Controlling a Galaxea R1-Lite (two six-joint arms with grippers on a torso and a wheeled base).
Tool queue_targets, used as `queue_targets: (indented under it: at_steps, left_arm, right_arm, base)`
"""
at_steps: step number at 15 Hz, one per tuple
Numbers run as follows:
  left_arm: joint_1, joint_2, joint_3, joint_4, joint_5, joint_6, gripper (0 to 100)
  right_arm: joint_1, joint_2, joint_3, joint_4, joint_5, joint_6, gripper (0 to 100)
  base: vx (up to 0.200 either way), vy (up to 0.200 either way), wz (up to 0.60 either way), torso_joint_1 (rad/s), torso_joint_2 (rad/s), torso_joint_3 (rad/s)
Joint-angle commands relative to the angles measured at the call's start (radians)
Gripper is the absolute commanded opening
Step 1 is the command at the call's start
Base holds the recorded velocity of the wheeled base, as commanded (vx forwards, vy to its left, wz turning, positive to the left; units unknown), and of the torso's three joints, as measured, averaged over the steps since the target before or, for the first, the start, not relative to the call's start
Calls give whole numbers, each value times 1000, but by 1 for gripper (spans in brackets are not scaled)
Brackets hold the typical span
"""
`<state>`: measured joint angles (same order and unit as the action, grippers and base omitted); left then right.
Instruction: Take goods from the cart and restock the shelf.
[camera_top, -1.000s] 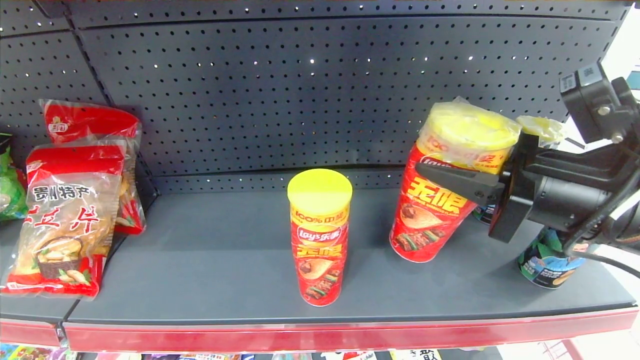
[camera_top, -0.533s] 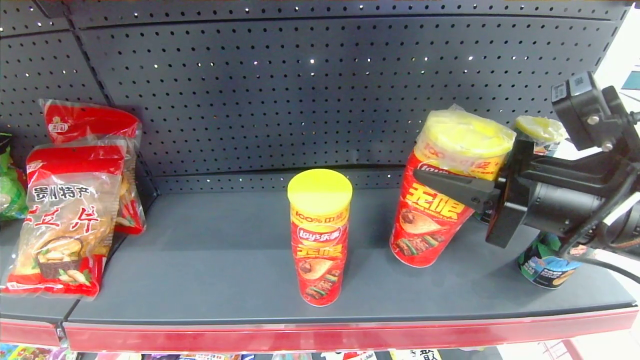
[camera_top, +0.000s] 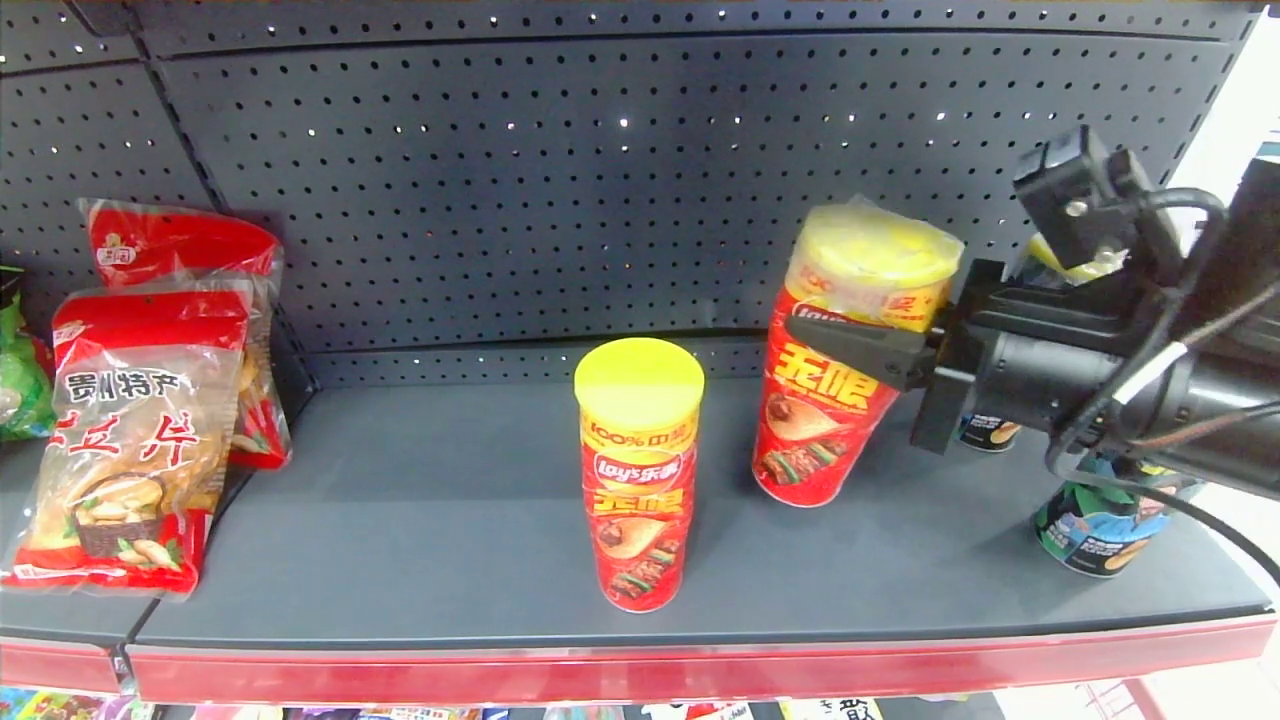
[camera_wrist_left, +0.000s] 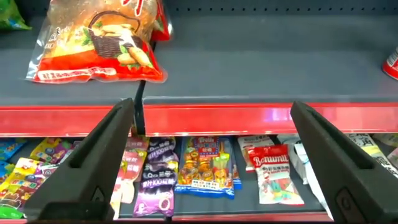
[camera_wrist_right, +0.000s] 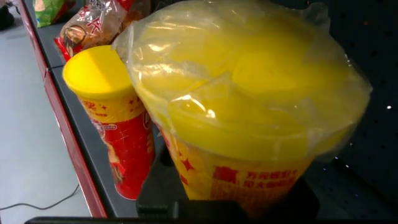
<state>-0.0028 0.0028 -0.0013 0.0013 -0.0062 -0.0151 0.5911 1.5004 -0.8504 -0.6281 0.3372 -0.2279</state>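
Snack packets (camera_wrist_left: 205, 165) beneath red shelf lip (camera_wrist_left: 211, 118)

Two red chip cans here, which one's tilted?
The film-wrapped can gripped by the right hand; it leans, while the bare-lidded can beside it stands upright, untouched.

Plastic-wrapped chip can (camera_wrist_right: 249, 106) beside second can (camera_wrist_right: 115, 124)

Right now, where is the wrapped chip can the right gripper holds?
Head view: the wrapped chip can is tilted in the right gripper, right of centre over the shelf, behind and right of the standing yellow-lidded can.
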Motion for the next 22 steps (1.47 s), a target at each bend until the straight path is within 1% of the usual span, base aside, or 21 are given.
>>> queue_targets:
  at_steps: [1,3,5,8,9,10,14,15,16,18,22]
  left_arm:
    - [0,0,0,0,0,0,100]
    - [0,0,0,0,-1,0,100]
    - [0,0,0,2,0,0,100]
    - [0,0,0,0,0,0,100]
    - [0,0,0,0,0,0,100]
    - [0,0,0,0,0,0,100]
    - [0,0,0,0,0,0,100]
    - [0,0,0,0,0,0,100]
    - [0,0,0,0,0,0,100]
    - [0,0,0,0,-1,0,100]
    - [0,0,0,0,0,0,100]
  right_arm:
    - [10,135,-87,-1,3,-4,0]
    - [7,265,-210,-50,11,1,0]
    - [4,357,-311,-79,92,-1,0]
    - [-10,429,-357,-81,144,-2,0]
    - [-50,449,-361,-79,183,-33,0]
    - [-71,463,-374,-81,209,-47,0]
    - [-56,552,-492,-68,359,-56,0]
    - [-54,555,-519,-25,439,-56,0]
    - [-50,552,-521,-4,459,-56,0]
    - [-25,541,-521,10,453,-64,0]
    - [-20,584,-585,34,381,-45,0]
  base:
    - [0,0,0,0,0,0]
    - [0,0,0,0,0,0]
    - [0,0,0,0,0,0]
    - [0,0,0,0,0,0]
    - [0,0,0,0,0,0]
    - [0,0,0,0,0,0]
    - [0,0,0,0,0,0]
    - [0,0,0,0,0,0]
    - [0,0,0,0,0,0]
    - [0,0,0,0,0,0]
    - [0,0,0,0,0,0]
